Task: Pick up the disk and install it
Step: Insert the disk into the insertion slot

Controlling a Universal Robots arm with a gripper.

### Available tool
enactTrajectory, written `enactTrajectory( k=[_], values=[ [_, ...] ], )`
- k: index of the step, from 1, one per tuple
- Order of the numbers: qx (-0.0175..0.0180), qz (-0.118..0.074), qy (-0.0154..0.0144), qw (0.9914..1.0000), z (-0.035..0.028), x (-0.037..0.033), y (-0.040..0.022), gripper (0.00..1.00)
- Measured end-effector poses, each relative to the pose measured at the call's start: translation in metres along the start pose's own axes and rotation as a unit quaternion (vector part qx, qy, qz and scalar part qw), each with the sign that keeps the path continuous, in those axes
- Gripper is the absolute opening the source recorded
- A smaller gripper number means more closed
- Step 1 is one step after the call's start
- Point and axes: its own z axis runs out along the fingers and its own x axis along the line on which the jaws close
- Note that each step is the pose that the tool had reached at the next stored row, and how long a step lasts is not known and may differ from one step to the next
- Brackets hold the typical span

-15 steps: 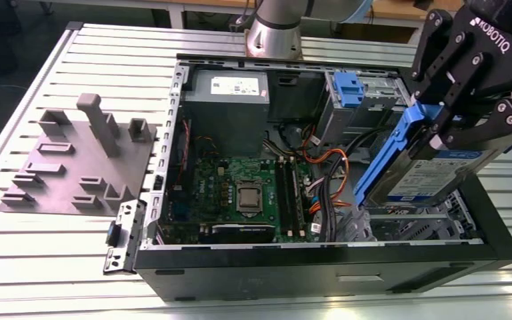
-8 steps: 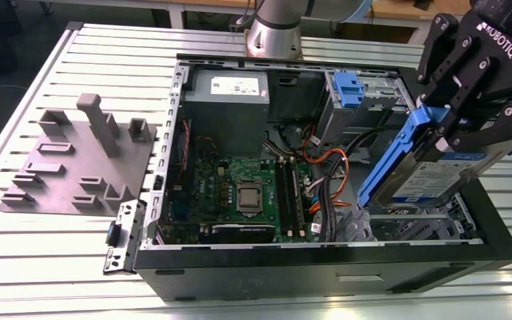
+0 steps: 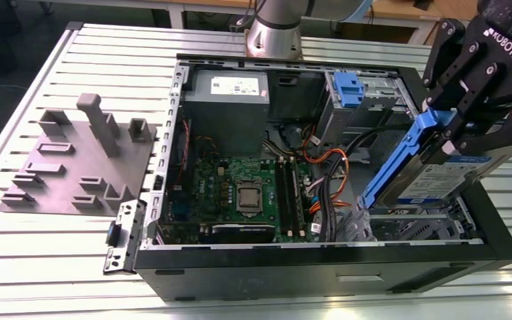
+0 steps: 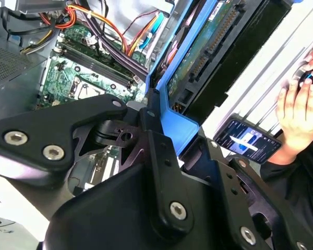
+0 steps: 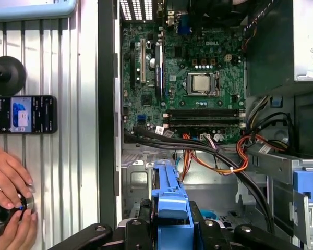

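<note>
Now your gripper (image 3: 459, 130) is clamped on the disk (image 3: 439, 179), tilted over the computer case (image 3: 309, 263) at the exterior view's right, its long axis sloping down toward the case.

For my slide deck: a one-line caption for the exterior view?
Black gripper holds the silver-grey, blue-railed disk tilted over the open black computer case.
</note>
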Motion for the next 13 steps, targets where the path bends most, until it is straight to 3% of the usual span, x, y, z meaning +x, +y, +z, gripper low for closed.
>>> enactTrajectory(
  k=[13],
  values=[
    [0.0, 0.0, 0.0, 1.0, 0.0053, -0.0002, -0.0042, 0.36]
  ],
)
